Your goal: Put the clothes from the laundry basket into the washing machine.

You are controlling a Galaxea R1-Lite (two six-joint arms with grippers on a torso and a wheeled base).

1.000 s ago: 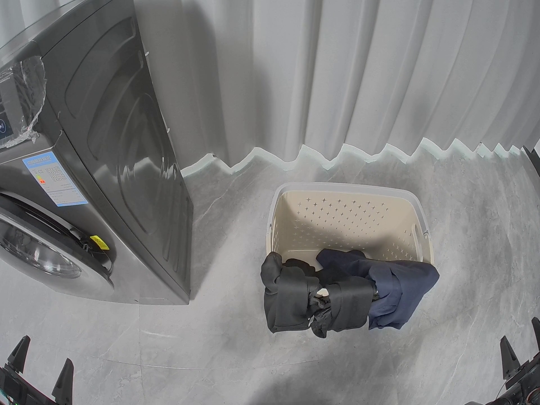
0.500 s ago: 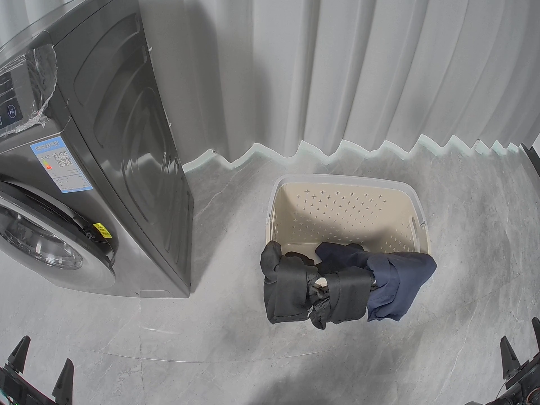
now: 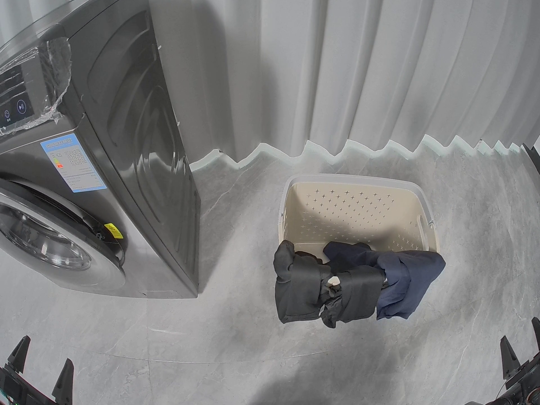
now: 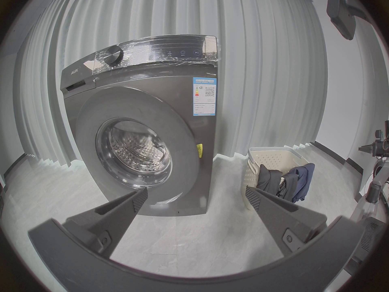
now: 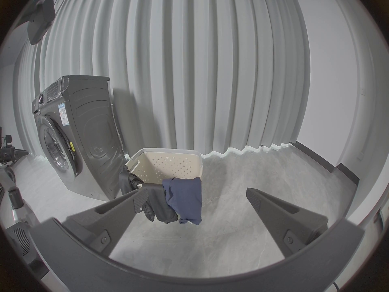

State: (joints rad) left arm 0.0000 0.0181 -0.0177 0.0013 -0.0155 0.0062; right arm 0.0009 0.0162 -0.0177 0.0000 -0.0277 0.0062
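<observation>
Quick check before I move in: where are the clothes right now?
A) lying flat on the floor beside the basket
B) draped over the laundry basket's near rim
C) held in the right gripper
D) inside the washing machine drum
B: the clothes, dark grey and navy, hang over the rim of the laundry basket on the robot's side, well apart from the washing machine.

Soft even light, fisheye warp @ edges
</observation>
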